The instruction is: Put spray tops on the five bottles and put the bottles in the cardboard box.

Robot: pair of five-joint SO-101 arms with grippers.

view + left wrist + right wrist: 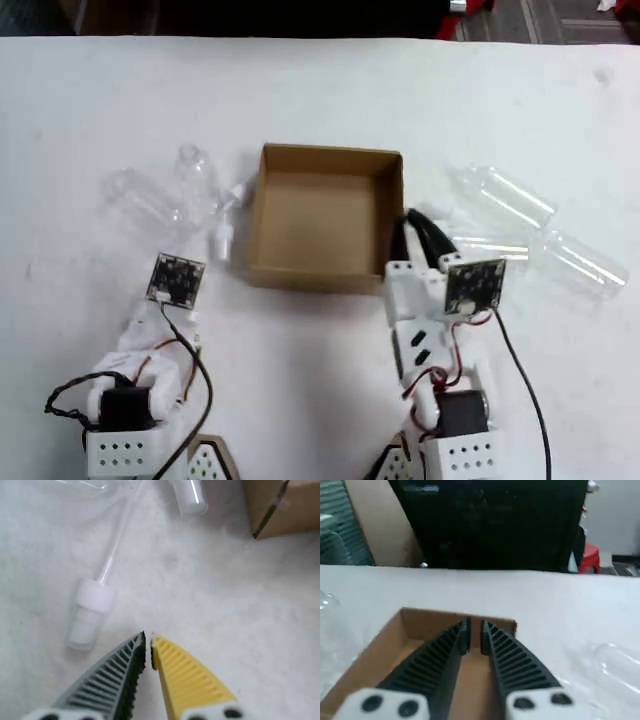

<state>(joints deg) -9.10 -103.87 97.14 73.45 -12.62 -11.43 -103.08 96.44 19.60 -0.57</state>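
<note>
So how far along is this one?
Nothing done: the box is empty and the bottles lie on the table. Nothing in hand: the left gripper is shut near a loose spray top, the right gripper shut by the box. All capping and boxing remains.

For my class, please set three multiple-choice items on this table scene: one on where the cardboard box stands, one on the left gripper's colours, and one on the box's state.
1. Where does the cardboard box stand?
A. Between clear bottles on either side
B. On a shelf
C. Stacked on a bottle

2. What colours is the left gripper?
A. All black
B. Grey and yellow
C. Red and white

3. What state is the box in?
A. Taped shut
B. Upside down
C. Open on top

Answers:
1 A: in the high view, bottles lie on the table on both sides of it.
2 B: the left wrist view shows one half grey and the other yellow.
3 C: its brown floor shows from above.
</note>
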